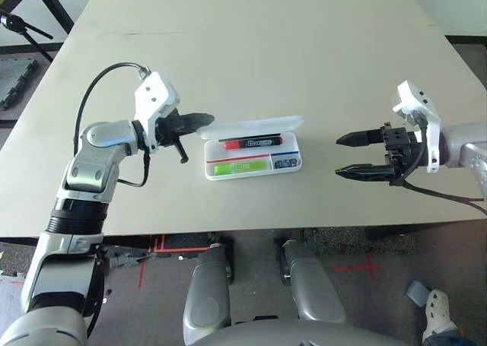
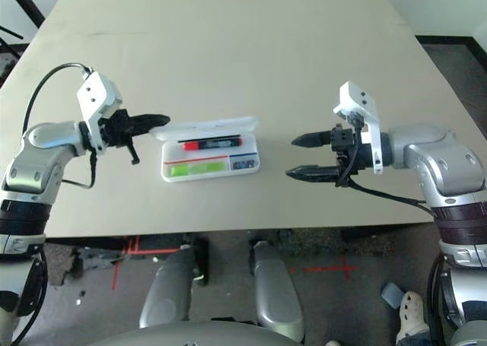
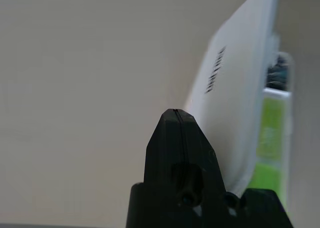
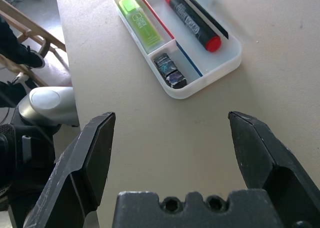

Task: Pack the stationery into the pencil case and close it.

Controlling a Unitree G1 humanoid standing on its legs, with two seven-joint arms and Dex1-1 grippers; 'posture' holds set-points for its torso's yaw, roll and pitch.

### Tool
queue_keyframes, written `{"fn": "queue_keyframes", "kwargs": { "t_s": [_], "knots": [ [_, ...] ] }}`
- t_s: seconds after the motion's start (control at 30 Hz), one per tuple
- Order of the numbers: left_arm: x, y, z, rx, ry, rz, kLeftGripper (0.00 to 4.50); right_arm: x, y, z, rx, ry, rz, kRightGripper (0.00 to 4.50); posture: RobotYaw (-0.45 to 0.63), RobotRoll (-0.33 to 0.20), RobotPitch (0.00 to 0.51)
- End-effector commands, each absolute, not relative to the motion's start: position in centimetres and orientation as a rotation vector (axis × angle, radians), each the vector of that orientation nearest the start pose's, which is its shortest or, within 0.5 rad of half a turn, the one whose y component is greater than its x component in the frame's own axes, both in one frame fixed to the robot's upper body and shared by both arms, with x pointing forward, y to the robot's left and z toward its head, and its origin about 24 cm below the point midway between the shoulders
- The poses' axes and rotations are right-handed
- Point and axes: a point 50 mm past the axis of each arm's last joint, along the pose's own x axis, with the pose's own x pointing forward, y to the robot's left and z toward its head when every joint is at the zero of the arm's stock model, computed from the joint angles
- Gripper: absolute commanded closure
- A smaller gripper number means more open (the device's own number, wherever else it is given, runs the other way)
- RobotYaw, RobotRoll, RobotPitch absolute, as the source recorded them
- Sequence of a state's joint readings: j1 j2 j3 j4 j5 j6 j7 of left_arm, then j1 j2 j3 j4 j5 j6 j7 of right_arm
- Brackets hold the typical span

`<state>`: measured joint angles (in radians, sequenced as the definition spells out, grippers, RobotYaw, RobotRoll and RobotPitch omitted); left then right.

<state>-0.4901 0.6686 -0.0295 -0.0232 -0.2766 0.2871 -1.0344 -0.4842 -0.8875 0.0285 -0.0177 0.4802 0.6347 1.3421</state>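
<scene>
The white pencil case [image 1: 293, 164] lies open at the table's middle, its lid [image 1: 255, 125] half raised along the far side. Inside lie the lime-green highlighter [image 1: 242, 166], the red-capped black marker [image 1: 253, 142] and the small silver-and-blue clip piece [image 4: 170, 71]. My left gripper [image 1: 199, 120] is shut, its tips against the lid's left end; the lid [image 3: 235, 87] stands right beside the fingers. My right gripper [image 1: 348, 156] hovers open to the right of the case, a hand's width away, with nothing between its fingers [image 4: 97, 138].
The beige table [image 1: 251, 49] stretches wide behind the case. Its front edge [image 1: 228, 228] runs just below both arms. A black tripod leg [image 1: 23, 23] stands off the far left corner, and a person's shoe [image 1: 440, 308] is on the floor at lower right.
</scene>
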Motion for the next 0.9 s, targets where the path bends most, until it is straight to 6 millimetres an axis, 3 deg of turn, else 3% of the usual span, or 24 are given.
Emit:
{"fn": "queue_keyframes", "kwargs": {
  "t_s": [0.03, 0.47, 0.57, 0.7, 0.8, 0.9],
  "knots": [
    [29.0, 17.8, 16.5, 0.476, 0.058, -1.116, 4.46, 27.6, -22.6, 17.9, -0.259, 0.395, 1.261, 0.00, -0.02, 0.000, 0.232],
    [28.6, 17.3, 11.4, 0.658, 0.263, -1.165, 4.46, 27.6, -22.6, 17.6, -0.263, 0.403, 1.258, 0.00, -0.02, 0.000, 0.234],
    [28.8, 17.2, 11.3, 0.660, 0.243, -1.152, 4.46, 27.7, -22.6, 17.6, -0.267, 0.398, 1.248, 0.00, -0.02, 0.000, 0.234],
    [29.4, 17.0, 13.0, 0.526, 0.109, -1.098, 4.46, 28.2, -22.7, 17.7, -0.265, 0.350, 1.207, 0.00, -0.03, 0.000, 0.230],
    [29.9, 17.5, 14.5, 0.421, 0.015, -1.026, 3.91, 29.0, -22.3, 18.4, -0.200, 0.211, 1.168, 0.00, -0.03, 0.000, 0.230],
    [30.3, 19.0, 16.1, 0.326, -0.063, -0.909, 2.85, 29.8, -21.6, 19.3, -0.109, 0.070, 1.108, 0.00, -0.03, 0.000, 0.230]
  ]
}}
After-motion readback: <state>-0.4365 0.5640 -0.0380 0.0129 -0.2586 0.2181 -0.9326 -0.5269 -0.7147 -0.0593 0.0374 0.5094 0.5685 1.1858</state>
